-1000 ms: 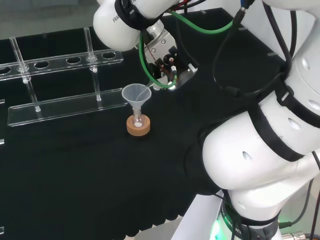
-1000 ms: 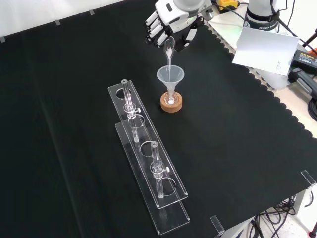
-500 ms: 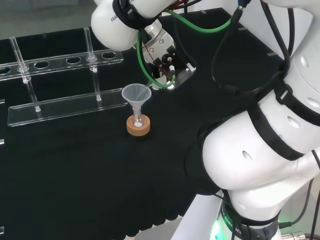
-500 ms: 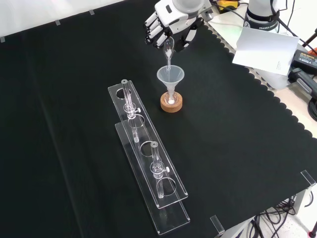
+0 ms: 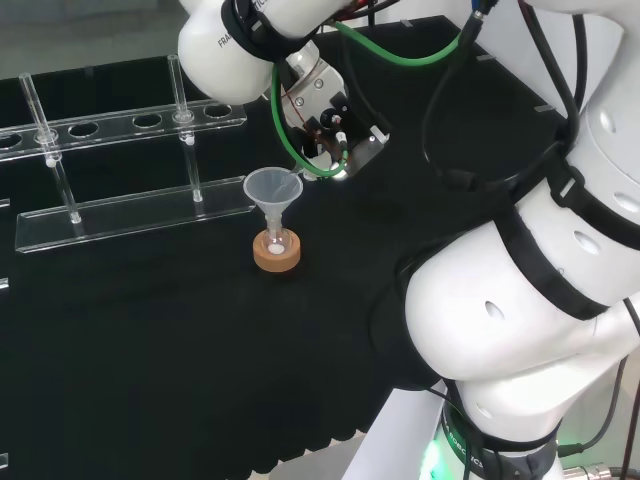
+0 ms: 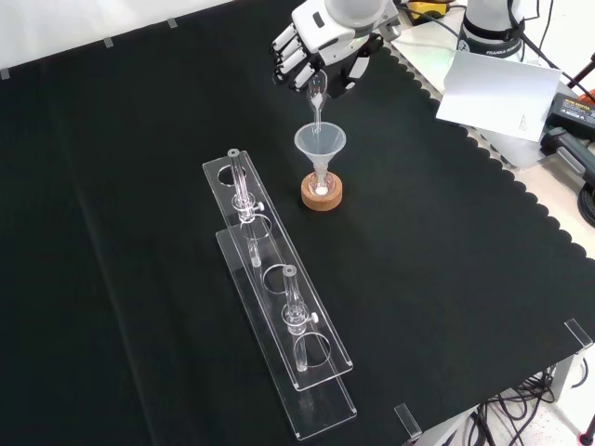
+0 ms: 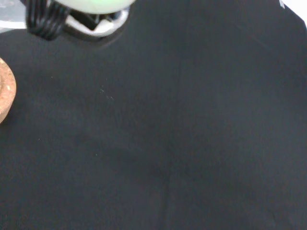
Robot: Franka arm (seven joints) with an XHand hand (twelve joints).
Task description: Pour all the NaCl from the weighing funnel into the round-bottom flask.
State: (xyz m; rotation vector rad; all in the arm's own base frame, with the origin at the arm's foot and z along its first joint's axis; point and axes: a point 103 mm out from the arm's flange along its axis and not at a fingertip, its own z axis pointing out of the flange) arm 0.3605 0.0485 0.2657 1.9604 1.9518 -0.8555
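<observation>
Above the clear funnel on the cork-ringed flask: hand grasping tilted weighing funnel, pouring step; next, steeper tilt likely.

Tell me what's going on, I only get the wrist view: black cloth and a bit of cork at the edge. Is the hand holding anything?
Observer: Yes. In the front view the hand is curled round a clear weighing funnel, tilted spout-down.
Operator: Spout-down over what?
Observer: Over a clear plastic funnel seated in a small flask.
Operator: And the cork?
Observer: It is a cork ring under that flask, serving as its stand.
Operator: Any powder through yet?
Observer: Something white shows at the flask's bottom in the head view.
</observation>
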